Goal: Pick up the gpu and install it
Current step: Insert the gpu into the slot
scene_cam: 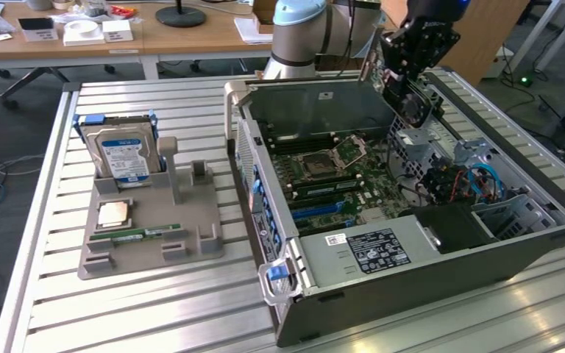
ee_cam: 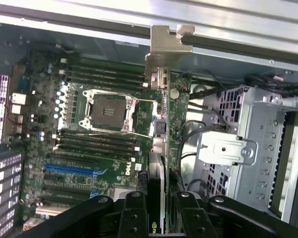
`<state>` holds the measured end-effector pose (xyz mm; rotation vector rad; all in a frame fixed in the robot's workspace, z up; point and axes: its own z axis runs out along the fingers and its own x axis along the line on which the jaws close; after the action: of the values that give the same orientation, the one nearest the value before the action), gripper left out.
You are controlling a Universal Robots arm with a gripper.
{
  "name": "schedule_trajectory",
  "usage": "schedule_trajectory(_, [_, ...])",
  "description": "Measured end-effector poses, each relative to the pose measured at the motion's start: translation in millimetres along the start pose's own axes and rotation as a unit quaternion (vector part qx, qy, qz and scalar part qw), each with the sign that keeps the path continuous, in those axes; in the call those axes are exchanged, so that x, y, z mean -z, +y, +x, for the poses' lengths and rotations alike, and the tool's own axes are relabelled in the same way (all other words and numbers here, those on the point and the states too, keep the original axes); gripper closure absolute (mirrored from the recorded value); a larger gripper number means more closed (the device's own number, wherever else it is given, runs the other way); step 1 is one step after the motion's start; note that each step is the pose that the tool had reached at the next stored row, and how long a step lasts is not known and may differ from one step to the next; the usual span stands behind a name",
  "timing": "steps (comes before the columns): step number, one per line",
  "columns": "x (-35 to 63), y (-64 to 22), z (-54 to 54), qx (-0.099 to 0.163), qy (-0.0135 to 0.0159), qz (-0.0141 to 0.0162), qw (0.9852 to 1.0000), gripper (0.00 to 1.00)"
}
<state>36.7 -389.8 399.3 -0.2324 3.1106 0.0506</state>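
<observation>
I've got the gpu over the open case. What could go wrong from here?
1. The gpu, clamped in the gripper, hangs away from the blue slot; it may seat wrongly.
2. Its silver bracket sits near the case rim and might catch.
3. Loose black cables beside it may snag.

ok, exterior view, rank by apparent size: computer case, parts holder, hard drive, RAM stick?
1. open dark-grey metal computer case
2. grey plastic parts holder
3. silver hard drive with blue-white label
4. narrow green RAM stick
No close calls.

A lab, with aluminium workbench and desks.
</observation>
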Motion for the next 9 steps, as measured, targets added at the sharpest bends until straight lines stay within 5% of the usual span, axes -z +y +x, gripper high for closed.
schedule_trajectory(4, [-0.3, 0.0, 0.0, 0.037, 0.0011, -0.0009, 0.9993, 0.74])
schedule_trajectory(9, [-0.8, 0.0, 0.0, 0.082, 0.0025, -0.0021, 0.9967, 0.74])
